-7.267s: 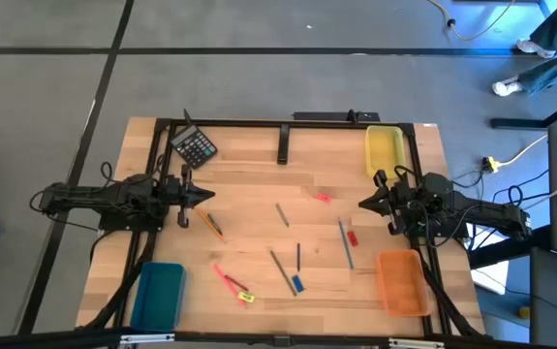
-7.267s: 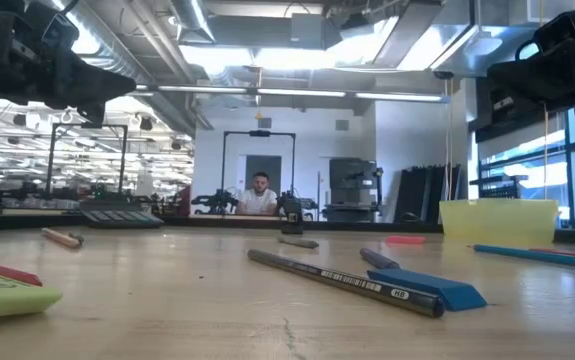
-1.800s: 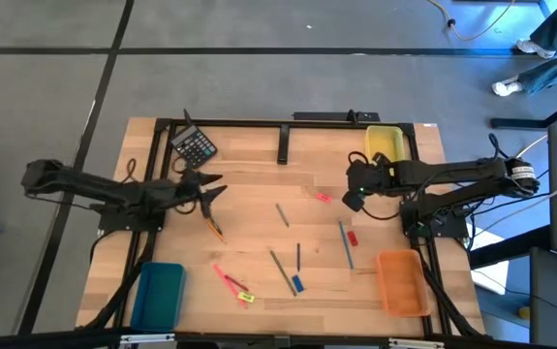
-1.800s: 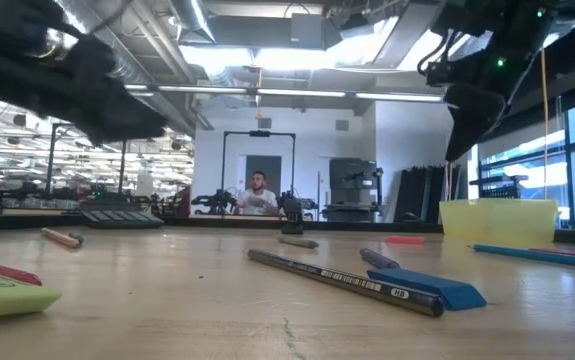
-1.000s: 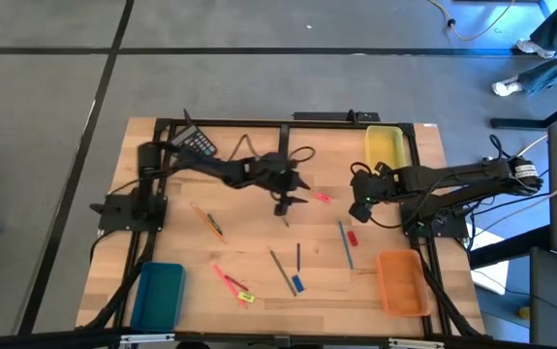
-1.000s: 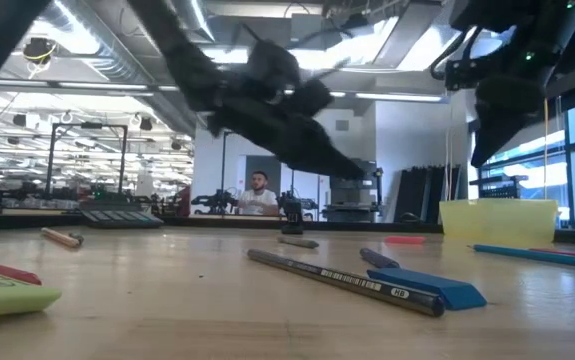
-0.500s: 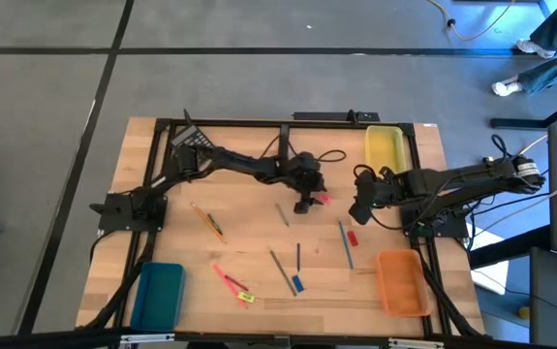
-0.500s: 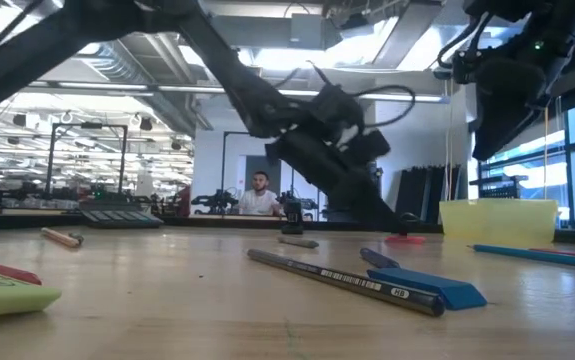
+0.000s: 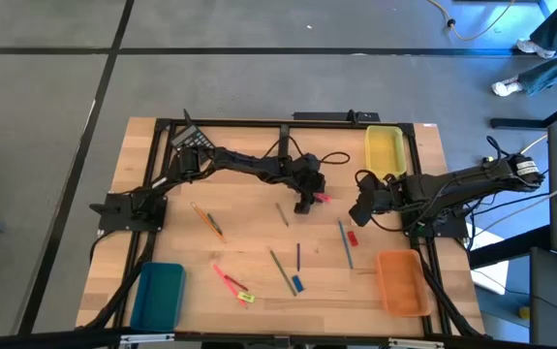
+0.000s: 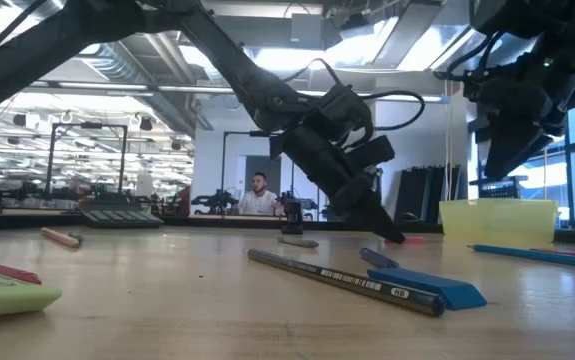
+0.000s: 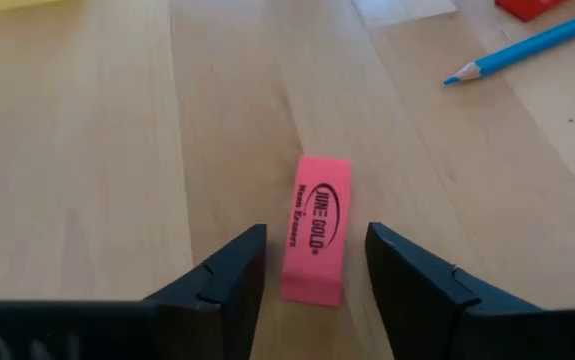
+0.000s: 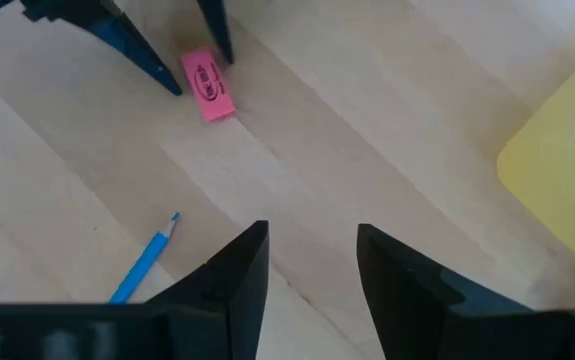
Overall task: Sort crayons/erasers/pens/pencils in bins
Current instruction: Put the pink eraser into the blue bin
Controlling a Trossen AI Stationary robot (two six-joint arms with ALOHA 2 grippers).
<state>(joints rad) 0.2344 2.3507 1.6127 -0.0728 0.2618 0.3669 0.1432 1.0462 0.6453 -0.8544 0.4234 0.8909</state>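
Note:
A pink eraser (image 11: 315,240) lies flat on the wooden table, right of its middle (image 9: 322,198). My left gripper (image 11: 315,232) is low over the table and slants down. It is open, with a fingertip on either side of the eraser's near end and a thin gap at each side. My right gripper (image 9: 355,215) hangs open and holds nothing a short way to the right, above the table; its wrist view shows the eraser (image 12: 207,85) and the left fingers beyond it. A red eraser (image 9: 353,237) and a blue pencil (image 9: 344,242) lie near it.
The yellow bin (image 9: 385,150) stands at the far right, the orange bin (image 9: 401,281) at the near right, the teal bin (image 9: 159,294) at the near left. A black calculator (image 9: 193,143) sits far left. Pencils, crayons and small erasers lie scattered over the middle and near part.
My left gripper has gone toward the table's right edge and down, tipping more steeply nose-down, until its fingertips stand at the pink eraser; in the last half second it has moved only slowly. The eraser has not moved.

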